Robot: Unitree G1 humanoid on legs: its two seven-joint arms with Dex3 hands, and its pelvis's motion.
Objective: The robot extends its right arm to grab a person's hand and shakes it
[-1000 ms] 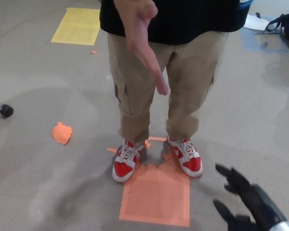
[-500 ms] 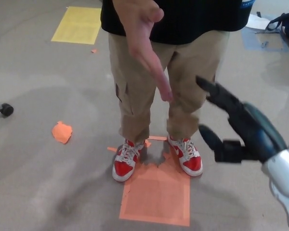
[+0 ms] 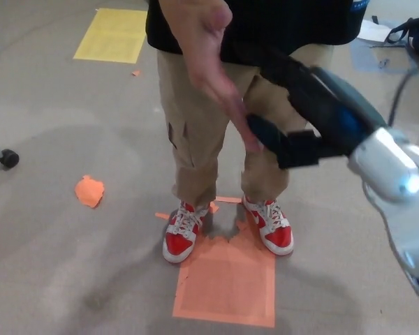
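Observation:
A person in a black shirt, tan trousers and red shoes stands in front of me, holding a hand (image 3: pixel 211 66) out toward me, fingers pointing down and forward. My right hand (image 3: pixel 304 112) has come in from the right, raised to the level of the person's fingertips. Its black fingers are spread apart, the thumb just right of the person's fingertips and the upper fingers above them. Nothing is clasped between them. My left hand does not show.
An orange taped square (image 3: pixel 227 279) marks the floor under the person's shoes (image 3: pixel 183 232). An orange scrap (image 3: pixel 89 192) lies at left, a yellow sheet (image 3: pixel 112 36) at top left, a chair caster (image 3: pixel 7 159) at the left edge, a bag (image 3: pixel 415 35) at top right.
My right hand has risen from the lower right corner and moved left up to the person's outstretched hand. The person's hand has shifted only slightly.

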